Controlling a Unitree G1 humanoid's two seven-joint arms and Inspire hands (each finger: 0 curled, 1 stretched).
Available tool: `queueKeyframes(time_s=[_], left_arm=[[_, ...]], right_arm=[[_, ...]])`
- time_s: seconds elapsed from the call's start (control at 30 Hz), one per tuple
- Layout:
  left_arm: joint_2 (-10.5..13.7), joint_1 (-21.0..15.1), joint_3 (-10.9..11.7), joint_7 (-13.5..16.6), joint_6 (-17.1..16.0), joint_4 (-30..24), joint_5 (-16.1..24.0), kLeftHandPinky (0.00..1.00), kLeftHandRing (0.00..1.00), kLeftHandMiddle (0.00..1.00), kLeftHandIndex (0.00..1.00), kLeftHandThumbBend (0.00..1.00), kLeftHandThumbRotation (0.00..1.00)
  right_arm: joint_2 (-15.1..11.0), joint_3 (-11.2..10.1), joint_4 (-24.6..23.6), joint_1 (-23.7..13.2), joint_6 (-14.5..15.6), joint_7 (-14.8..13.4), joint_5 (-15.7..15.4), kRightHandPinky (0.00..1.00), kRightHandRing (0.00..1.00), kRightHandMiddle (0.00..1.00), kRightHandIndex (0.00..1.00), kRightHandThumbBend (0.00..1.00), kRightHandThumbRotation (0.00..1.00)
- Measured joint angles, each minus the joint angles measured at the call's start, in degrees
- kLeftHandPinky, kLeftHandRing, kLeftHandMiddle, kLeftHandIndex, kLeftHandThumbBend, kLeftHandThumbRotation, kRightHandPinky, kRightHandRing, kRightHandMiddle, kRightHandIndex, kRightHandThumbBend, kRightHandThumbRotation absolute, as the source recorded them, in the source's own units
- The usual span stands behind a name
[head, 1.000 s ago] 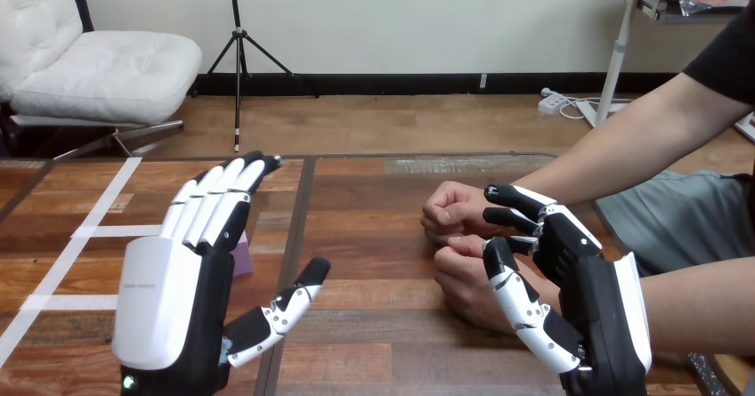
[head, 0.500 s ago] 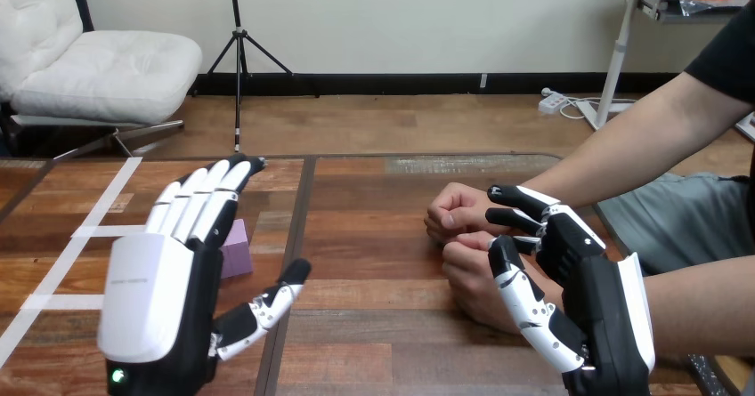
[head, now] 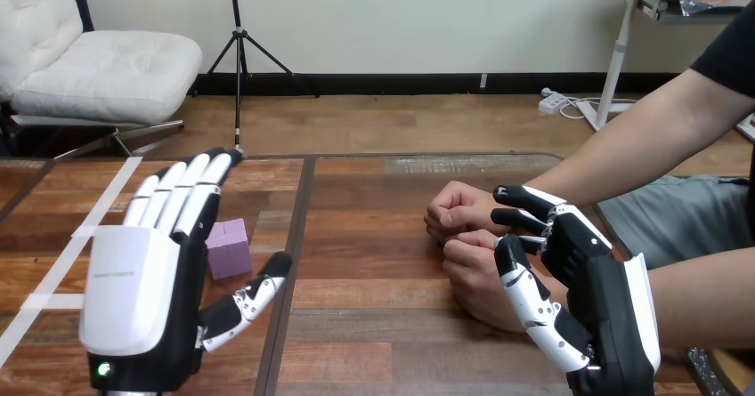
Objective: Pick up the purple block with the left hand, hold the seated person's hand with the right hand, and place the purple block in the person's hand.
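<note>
A purple block [head: 229, 247] rests on the wooden table [head: 374, 209], left of centre. My left hand [head: 147, 289] hovers in front of it with straight fingers and the thumb spread out to the right, hiding the block's left edge. The person's two hands lie on the table at the right, the far one [head: 456, 209] a loose fist, the near one [head: 476, 271] also closed. My right hand [head: 579, 298] stands just right of the near hand, fingers relaxed and partly bent; its thumb [head: 525, 294] hovers above that hand and its upper fingers reach over it, not closed round it.
White tape lines [head: 62, 262] cross the table's left part. A dark seam [head: 294, 262] runs down the table between the block and the person's hands. The person's forearms come in from the right edge.
My left hand has slid left, uncovering most of the purple block. My right hand and the person's hands have barely moved.
</note>
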Motion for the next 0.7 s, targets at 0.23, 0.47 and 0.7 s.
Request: queueKeyframes(time_s=[0.23,0.47,0.7], left_arm=[[0.49,-0.27,-0.05,0.19,1.83,0.00,0.05,0.89,0.90,0.90,0.89,0.61,0.35],[0.56,-0.55,-0.36,0.04,4.44,0.01,0.05,0.90,0.91,0.91,0.89,0.60,0.36],[1.27,-1.41,-0.97,0.05,6.15,0.23,0.03,0.90,0.90,0.91,0.89,0.60,0.36]], right_arm=[[-0.01,0.01,0.07,0.00,0.00,0.35,0.02,0.61,0.74,0.77,0.72,0.38,0.44],[-0.01,-0.01,0.25,-0.01,-0.01,0.53,0.10,0.60,0.73,0.77,0.71,0.38,0.44],[-0.02,-0.02,0.78,-0.05,-0.11,0.83,0.18,0.61,0.74,0.77,0.71,0.37,0.43]])
